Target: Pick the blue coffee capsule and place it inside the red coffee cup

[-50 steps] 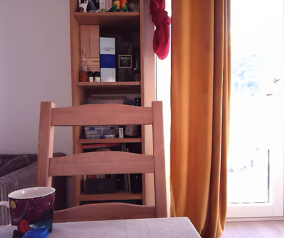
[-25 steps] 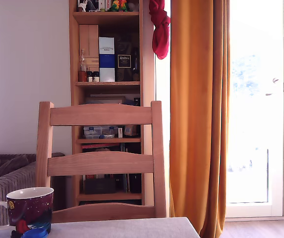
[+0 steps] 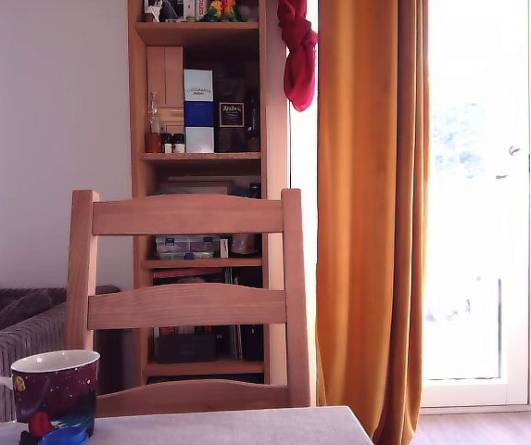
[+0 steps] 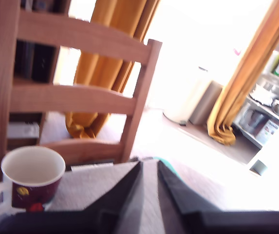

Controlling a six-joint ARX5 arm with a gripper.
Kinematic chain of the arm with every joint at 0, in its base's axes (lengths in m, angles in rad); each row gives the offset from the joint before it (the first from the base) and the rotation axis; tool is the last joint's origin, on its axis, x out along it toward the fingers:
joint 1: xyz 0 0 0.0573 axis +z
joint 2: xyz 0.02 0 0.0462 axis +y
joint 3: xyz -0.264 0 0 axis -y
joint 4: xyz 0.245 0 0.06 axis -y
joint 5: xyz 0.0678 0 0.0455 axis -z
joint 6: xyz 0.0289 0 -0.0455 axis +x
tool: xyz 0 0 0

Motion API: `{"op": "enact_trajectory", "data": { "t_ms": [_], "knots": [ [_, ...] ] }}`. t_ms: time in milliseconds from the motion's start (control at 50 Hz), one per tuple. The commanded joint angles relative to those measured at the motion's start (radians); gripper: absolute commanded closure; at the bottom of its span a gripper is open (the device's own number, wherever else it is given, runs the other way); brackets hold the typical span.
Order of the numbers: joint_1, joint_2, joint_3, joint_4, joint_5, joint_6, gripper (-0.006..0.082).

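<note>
Fingers (image 4: pixel 122 195) of the gripper (image 4: pixel 149 168) are seen only by the wrist view, a narrow empty gap left between them. Beyond, the red coffee cup (image 4: pixel 32 180) is shown empty. The blue coffee capsule cannot be made out.

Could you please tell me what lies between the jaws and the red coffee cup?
Only bare grey tabletop, as the wrist view shows; nothing stands between the gripper and the red coffee cup.
</note>
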Motion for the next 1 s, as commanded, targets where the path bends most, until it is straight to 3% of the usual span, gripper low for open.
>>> {"op": "enact_trajectory", "data": {
  "t_ms": [0,80,140,340,580,980],
  "knots": [
    [-0.023,0.021,-0.011,0.028,-0.013,-0.006,0.0311],
    [-0.046,0.058,-0.011,0.033,-0.030,0.006,0.0104],
    [-0.062,0.092,-0.011,0.027,-0.048,0.030,0.0043],
    [-0.119,0.265,-0.011,0.031,-0.122,0.112,0.0041],
    [-0.171,0.487,-0.008,0.190,-0.239,0.142,0.0046],
    [-0.190,0.966,0.125,0.368,-0.275,0.195,0.0046]
  ]
}}
